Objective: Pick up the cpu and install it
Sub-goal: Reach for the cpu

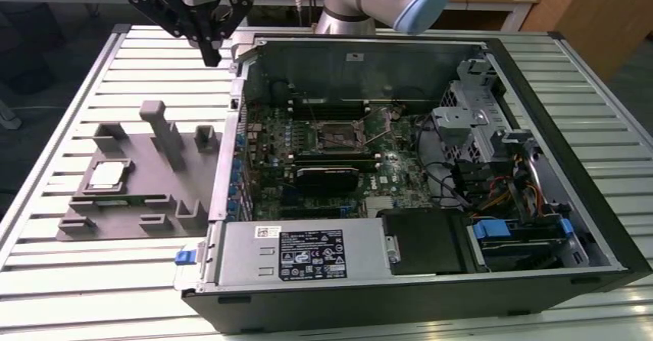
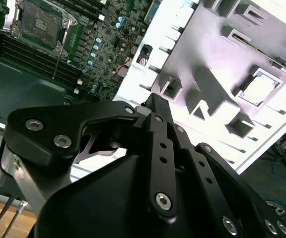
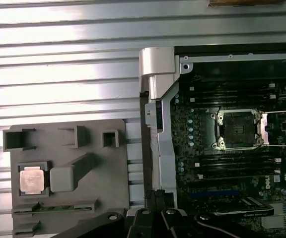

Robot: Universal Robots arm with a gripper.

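The cpu [image 1: 107,174] lies flat, silvery top up, in a square pocket of a grey holder block [image 1: 153,203] on the slatted table, at the exterior view's left. Both wrist views show it too, cpu [image 3: 32,179] and cpu [image 2: 257,89]. My gripper [image 1: 211,56] hangs high above the table at the computer case's far left corner, well away from the cpu. Its black fingers meet at the tip, shut with nothing between them; the gripper [image 3: 155,194] also shows in both wrist views, gripper [image 2: 155,99]. The motherboard socket [image 3: 235,130] stands bare, its metal frame [image 3: 282,128] swung aside.
The open computer case [image 1: 571,127] lies on its side on the table [image 1: 61,280], with the power supply [image 1: 296,253], drive cages and cables inside. The holder block has upright posts [image 1: 155,119] and a green memory stick [image 3: 53,208] in a slot. A wooden desk stands behind.
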